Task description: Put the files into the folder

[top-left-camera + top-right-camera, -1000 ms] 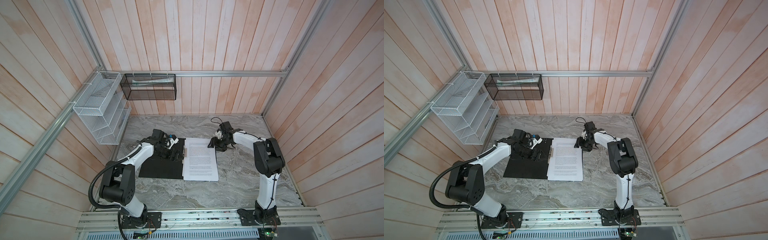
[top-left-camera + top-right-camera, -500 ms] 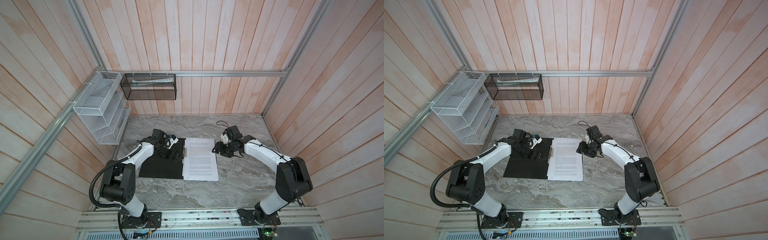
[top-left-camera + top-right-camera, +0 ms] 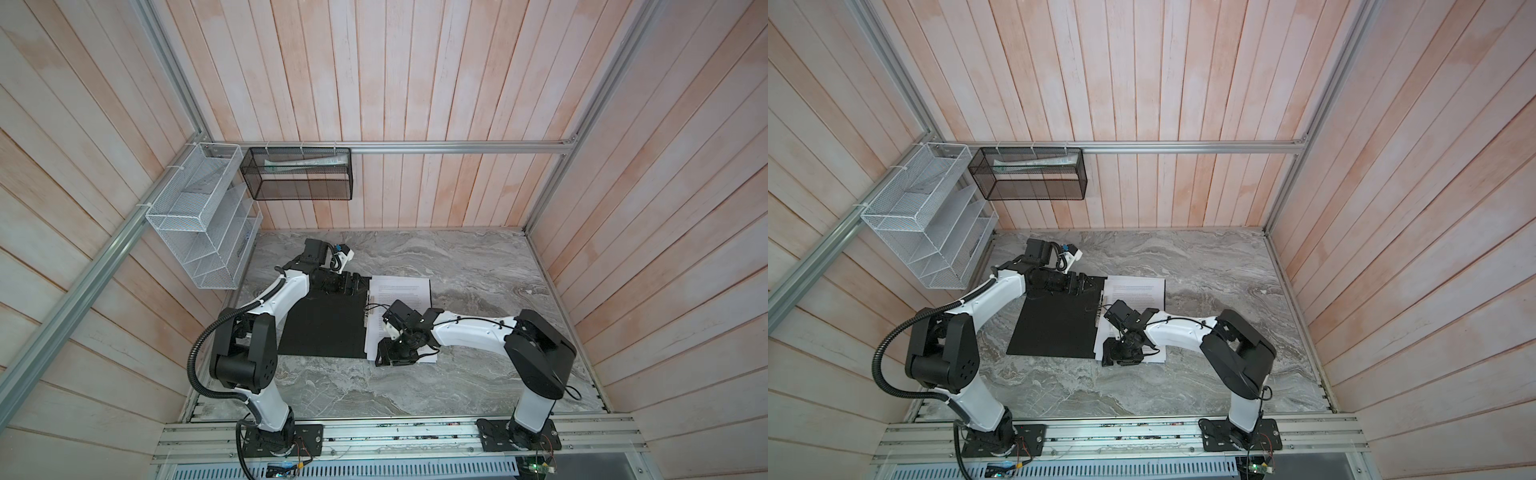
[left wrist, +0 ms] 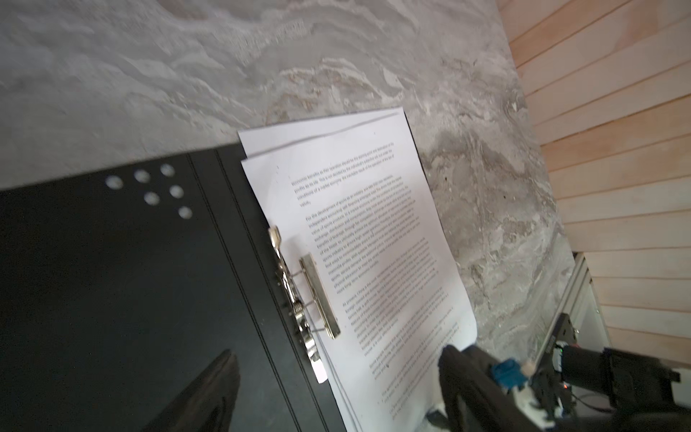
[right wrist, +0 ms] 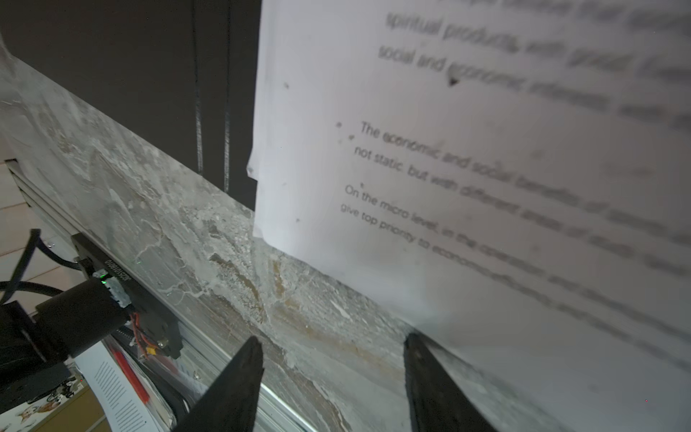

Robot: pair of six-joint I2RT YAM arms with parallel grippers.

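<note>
One open folder (image 3: pixel 324 328) flat on the tabletop (image 3: pixel 478 374), files (image 3: pixel 409 291) on its right half.
My left hand (image 3: pixel 357 284) hangs spread wide over the black inside; the spine clip (image 4: pixel 318 295) has its bar across the sheets' edge; my right hand (image 3: pixel 388 357), fingers apart and gripping nothing, sits low at their near corner.

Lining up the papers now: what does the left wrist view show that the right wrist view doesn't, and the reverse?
Only the left wrist view: the metal spine clip at the spine-side edge of the files, and their far edges, stacked slightly offset.
Only the right wrist view: the files' near corner sticking out past the edge of the folder onto the table, with the right gripper beside that edge, jaws apart.
Both: printed white files lying on the folder's black inside, on the marble table.
</note>
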